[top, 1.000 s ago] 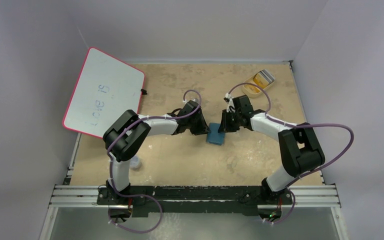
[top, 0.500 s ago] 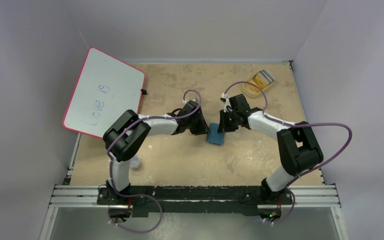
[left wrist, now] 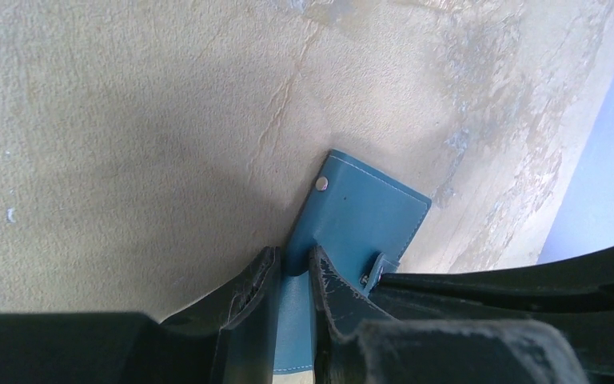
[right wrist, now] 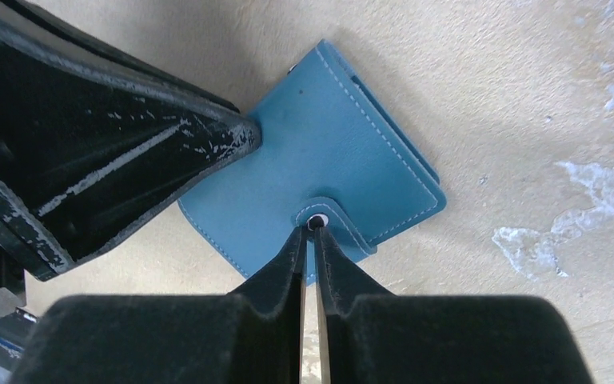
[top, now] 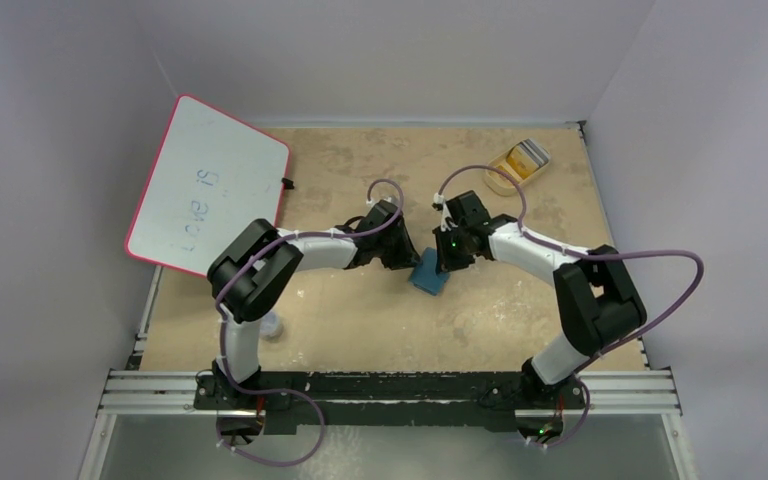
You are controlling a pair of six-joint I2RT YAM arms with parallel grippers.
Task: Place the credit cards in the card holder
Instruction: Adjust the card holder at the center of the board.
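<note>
Left hand (left wrist: 294, 260) reaches in low, elbow bent, pinching one edge of the small teal-blue stitched leather card holder (left wrist: 368, 212) on the table (left wrist: 128, 120); right hand (right wrist: 312, 234) angles down opposite, fingers pressed almost together, tips at its snap tab.

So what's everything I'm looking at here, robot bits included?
teal-blue bifold card holder: one, closed, mid-table between the arms
orange-yellow and grey credit cards: several, exact count unclear, in the tray
beige oval tray: one, far right
pink-rimmed whiteboard: one, white with faint writing, far left
small pale object: one, by the left arm's base, too small to identify
mottled tan table: one
left end effector: black, clamped on the holder's edge
right end effector: black, pinched at the holder's snap tab
</note>
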